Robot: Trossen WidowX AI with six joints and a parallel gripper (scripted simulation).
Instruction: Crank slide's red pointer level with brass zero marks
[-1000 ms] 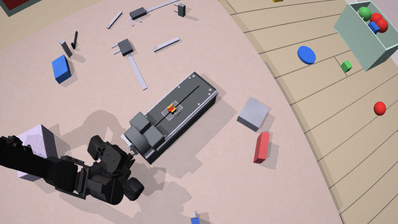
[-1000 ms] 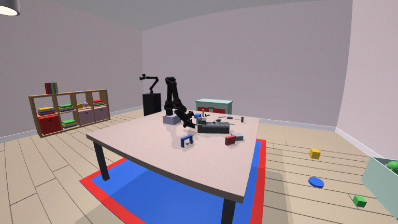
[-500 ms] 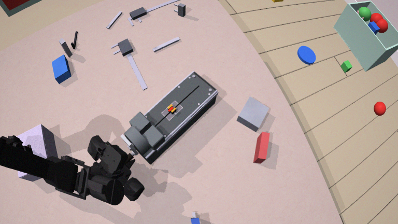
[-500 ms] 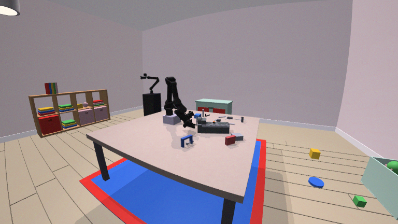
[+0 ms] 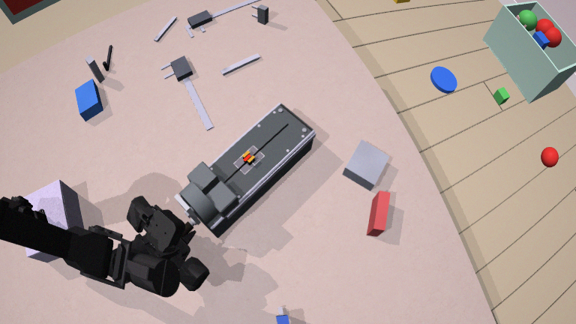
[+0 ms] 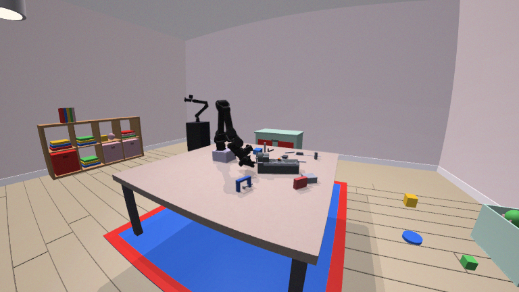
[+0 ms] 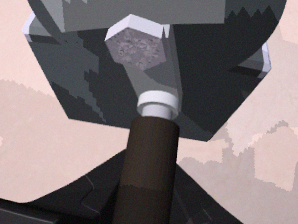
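Observation:
The dark grey machine [image 5: 269, 157] [image 6: 278, 167] stands on the table, its slotted top running diagonally in the top view. The small red pointer [image 5: 247, 158] sits in the slot between two brass marks [image 5: 246, 154] [image 5: 251, 160]. It looks nearly level with them, perhaps slightly toward the crank end; too small to tell exactly. My gripper [image 5: 187, 232] [image 6: 254, 164] [image 7: 145, 161] is shut on the brown crank handle [image 7: 151, 150], at the machine's near-left end in the top view. The crank arm [image 7: 159, 80] runs from the hexagonal hub [image 7: 135, 49] to the handle's pale collar [image 7: 157, 101]. The fingertips are partly hidden.
A grey block [image 5: 365, 163] [image 6: 309, 178] and a red block [image 5: 378, 213] [image 6: 300, 182] lie beyond the machine's right side. A blue block [image 5: 88, 98], dark-headed tools [image 5: 181, 67] and pale bars [image 5: 241, 64] lie behind it. A blue clamp-like frame [image 6: 243, 178] stands toward the front.

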